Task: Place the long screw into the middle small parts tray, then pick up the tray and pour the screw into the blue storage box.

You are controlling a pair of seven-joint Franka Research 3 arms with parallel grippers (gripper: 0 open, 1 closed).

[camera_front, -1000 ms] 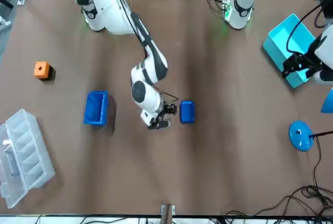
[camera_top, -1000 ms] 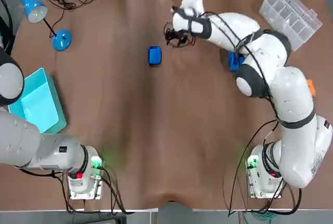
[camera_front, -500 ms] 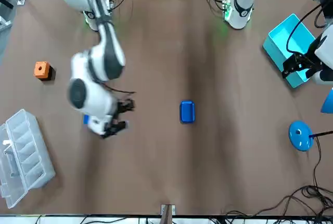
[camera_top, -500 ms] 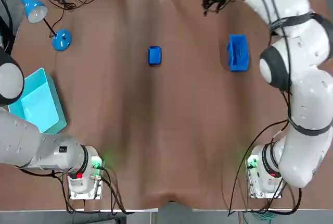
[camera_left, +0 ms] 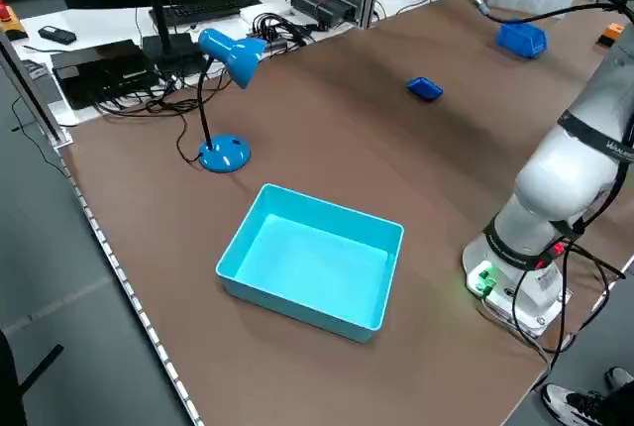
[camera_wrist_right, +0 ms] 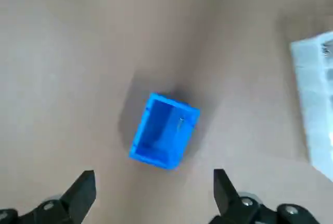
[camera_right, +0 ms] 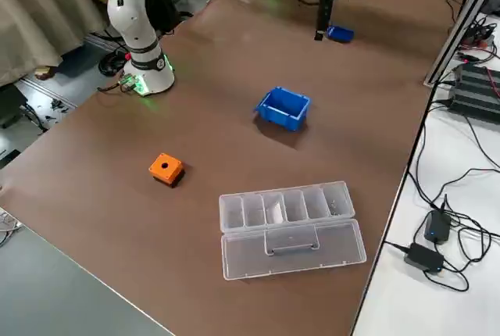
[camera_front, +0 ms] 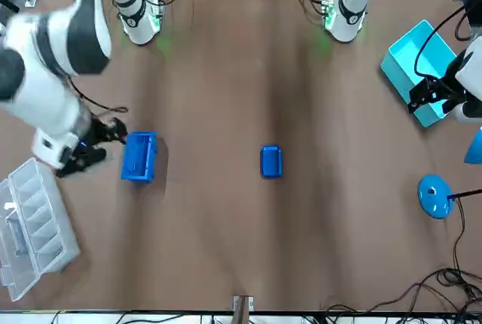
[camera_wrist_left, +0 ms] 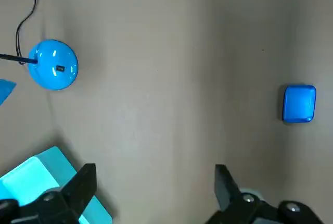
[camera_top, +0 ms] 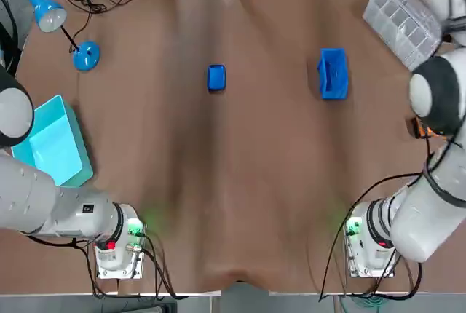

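Screw position is my trouble: I cannot pick it out in any view. A pale fleck [camera_wrist_right: 180, 121] shows inside the box [camera_wrist_right: 164, 130], and something whitish lies in one compartment of the organiser [camera_front: 34, 226], but neither is plain enough to call. The tray [camera_top: 216, 78] sits alone at the middle, well apart from the box, and I see nothing in it.

My right gripper [camera_front: 96, 147] hangs between the box and the organiser, jaws spread with nothing between them. The left gripper [camera_wrist_left: 153, 187] is parked on its own side near the cyan bin [camera_top: 51, 142], jaws spread as well.

I judge the step in hand is drawing the empty right arm back towards its own side. To fetch the screw well I would hold the right wrist camera over the organiser and confirm the screw before any descent. Then I would turn the fingers across its shank, not along it, come straight down clear of the compartment walls, and close near its middle so it does not swing. I would release low over the tray, so it cannot bounce out.
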